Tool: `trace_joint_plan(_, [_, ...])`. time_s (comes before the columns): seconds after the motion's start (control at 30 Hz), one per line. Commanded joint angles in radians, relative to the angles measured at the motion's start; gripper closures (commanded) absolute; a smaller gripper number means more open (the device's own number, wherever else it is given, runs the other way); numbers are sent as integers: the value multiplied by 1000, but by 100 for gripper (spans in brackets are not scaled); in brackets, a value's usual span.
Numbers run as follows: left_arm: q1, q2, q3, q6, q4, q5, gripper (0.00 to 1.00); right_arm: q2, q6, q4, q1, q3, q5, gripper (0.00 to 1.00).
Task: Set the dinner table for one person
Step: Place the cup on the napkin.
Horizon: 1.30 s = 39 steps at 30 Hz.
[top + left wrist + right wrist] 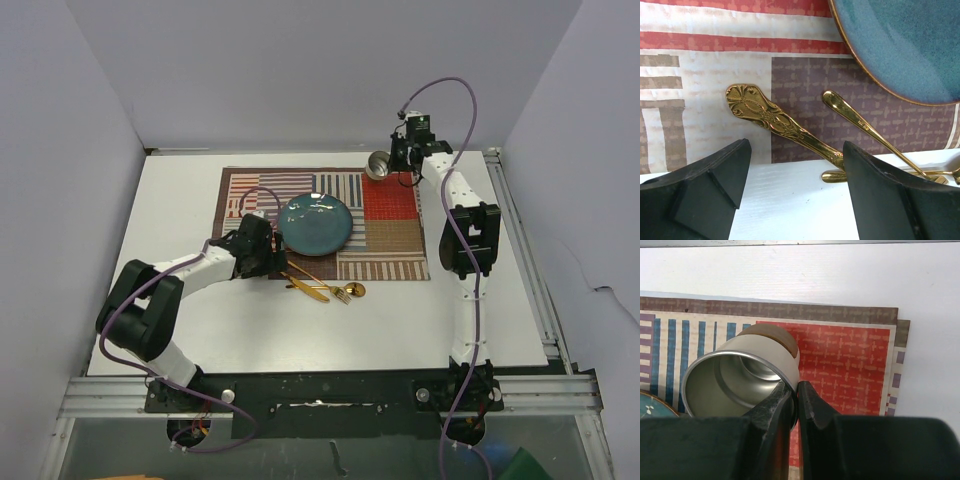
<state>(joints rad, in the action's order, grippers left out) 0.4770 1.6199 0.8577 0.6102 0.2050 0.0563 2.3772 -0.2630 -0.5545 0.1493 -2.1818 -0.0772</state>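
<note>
The large plain white rectangular dinner table (330,335), railed in aluminium at its edges, lies beneath both arms. The left wrist view shows the left gripper (796,167) with fingers apart, just short of ornate gold cutlery handles (771,118) that cross the edge of the striped patchwork placemat (805,75). Farther off, the right wrist view shows the right gripper (796,396) clamped on the wall of a tilted steel cup (735,380).

The whole dinner table (180,330) is seen from high above its near edge. Wrist views are shot super close, angled down; the placemat (392,243) is caught in all three
</note>
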Motion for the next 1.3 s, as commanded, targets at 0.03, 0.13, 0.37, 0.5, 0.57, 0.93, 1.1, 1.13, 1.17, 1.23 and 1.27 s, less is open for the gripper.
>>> trace_joint_plan(0.03, [10, -11, 40, 11, -30, -9, 27, -19, -3, 14, -11, -9, -38, 100])
trace_joint_plan(0.13, [13, -13, 43, 14, -30, -9, 27, -13, 0, -2, -14, -11, -61, 100])
trace_joint_plan(0.37, [17, -22, 43, 14, -23, -2, 27, 2, 16, -47, -15, -14, -66, 100])
trace_joint_plan(0.5, [17, -39, 41, 14, -17, 6, 27, 16, 22, -64, -16, -24, -65, 100])
trace_joint_plan(0.57, [16, -46, 42, 13, -10, 9, 27, 27, 26, -71, -16, -34, -63, 100])
trace_joint_plan(0.93, [16, -58, 47, 10, -1, 20, 27, 29, 41, -39, -17, 5, -45, 50])
trace_joint_plan(1.1, [17, -54, 43, 11, -3, 19, 27, -17, 56, 22, -18, 74, -32, 0])
trace_joint_plan(1.13, [17, -54, 43, 11, -6, 18, 27, -18, 57, 24, -18, 74, -32, 2])
trace_joint_plan(1.17, [17, -52, 43, 12, -6, 16, 27, -18, 57, 25, -18, 74, -34, 2])
trace_joint_plan(1.23, [17, -50, 44, 13, -11, 11, 27, -21, 56, 33, -18, 85, -39, 2])
trace_joint_plan(1.27, [17, -47, 45, 13, -14, 9, 27, -22, 55, 38, -17, 90, -40, 3])
